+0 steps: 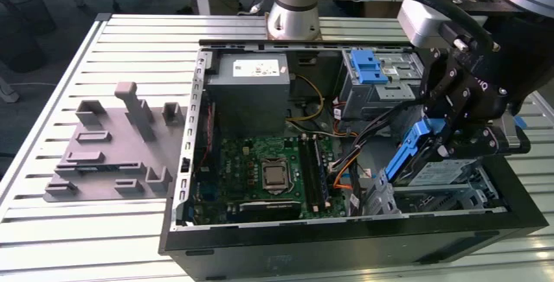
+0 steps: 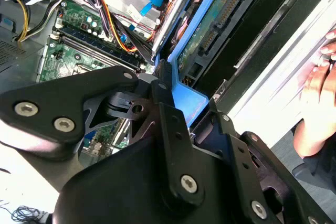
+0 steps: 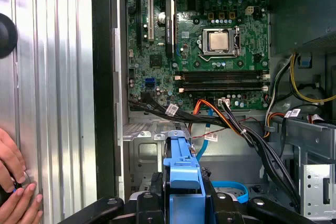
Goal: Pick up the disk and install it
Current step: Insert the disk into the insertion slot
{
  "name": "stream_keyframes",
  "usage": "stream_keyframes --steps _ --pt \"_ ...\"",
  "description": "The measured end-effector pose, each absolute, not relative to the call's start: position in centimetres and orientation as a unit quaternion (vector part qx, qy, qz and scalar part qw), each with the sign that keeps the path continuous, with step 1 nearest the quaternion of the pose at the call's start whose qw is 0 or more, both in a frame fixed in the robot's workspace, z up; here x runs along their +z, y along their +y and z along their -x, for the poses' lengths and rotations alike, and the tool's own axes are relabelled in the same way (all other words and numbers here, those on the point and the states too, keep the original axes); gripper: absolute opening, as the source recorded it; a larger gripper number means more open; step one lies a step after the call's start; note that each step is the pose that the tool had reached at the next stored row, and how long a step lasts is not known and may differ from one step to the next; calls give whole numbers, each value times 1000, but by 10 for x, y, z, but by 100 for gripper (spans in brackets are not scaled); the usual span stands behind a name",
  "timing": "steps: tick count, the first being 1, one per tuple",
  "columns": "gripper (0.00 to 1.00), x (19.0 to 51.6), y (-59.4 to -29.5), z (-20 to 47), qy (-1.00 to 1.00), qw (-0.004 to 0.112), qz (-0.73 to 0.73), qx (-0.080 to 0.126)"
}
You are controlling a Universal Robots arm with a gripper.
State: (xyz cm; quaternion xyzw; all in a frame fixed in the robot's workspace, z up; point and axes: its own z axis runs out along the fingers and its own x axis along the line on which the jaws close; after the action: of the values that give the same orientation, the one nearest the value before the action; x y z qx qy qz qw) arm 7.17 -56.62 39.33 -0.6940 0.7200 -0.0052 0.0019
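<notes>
The disk [image 1: 414,151], silver with blue plastic rails, hangs tilted on edge over the drive bay [image 1: 450,194] at the exterior view's right end of the open computer case [image 1: 346,236]. My gripper [image 1: 452,141] is shut on it from above. In the first wrist view the black fingers [image 3: 156,186] clamp the blue rail [image 3: 181,163] from both sides. The second wrist view has the gripper [image 2: 170,109] on the blue rail [image 2: 191,106], with the disk's green underside [image 2: 210,30] beyond it.
A motherboard [image 1: 268,168], a grey power supply [image 1: 251,81] and a silver cage with a blue latch [image 1: 374,73] fill the case, with cables [image 1: 346,139] between them. A grey fixture plate [image 1: 113,152] lies on the slatted table. A person's hand [image 3: 16,192] rests beside the case.
</notes>
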Motion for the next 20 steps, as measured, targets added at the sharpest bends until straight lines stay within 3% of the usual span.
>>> stream_keyframes --steps 20 --pt "37 375 -566 -72 720 2 694 -5"
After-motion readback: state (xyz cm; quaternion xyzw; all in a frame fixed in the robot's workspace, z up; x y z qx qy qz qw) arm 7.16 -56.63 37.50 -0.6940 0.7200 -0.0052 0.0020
